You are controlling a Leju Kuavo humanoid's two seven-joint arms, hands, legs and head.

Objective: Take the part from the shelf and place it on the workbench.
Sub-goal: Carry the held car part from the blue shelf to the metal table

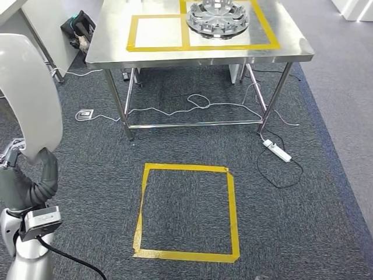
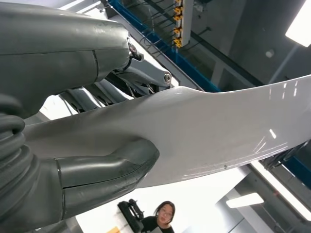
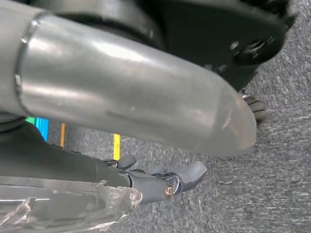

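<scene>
The part [image 1: 26,93] is a large, smooth, pale grey curved panel, held up at the far left of the head view. My left hand [image 2: 92,174] grips it, the thick thumb [image 2: 110,165] pressed on one face and the dark fingers [image 2: 146,73] on the other; the panel [image 2: 220,131] stretches away from the hand. The steel workbench [image 1: 110,46] stands ahead across the carpet, with a yellow-taped rectangle [image 1: 158,32] on its top. My right hand [image 3: 165,182] hangs over the carpet, fingers stretched out, holding nothing.
A round spoked metal disc [image 1: 217,17] lies in the workbench's other taped area. A yellow tape square [image 1: 189,210] marks the carpet before the bench. Cables and a power strip [image 1: 277,150] lie under and beside it. A black bag [image 1: 79,29] sits far left. A person [image 2: 163,218] stands nearby.
</scene>
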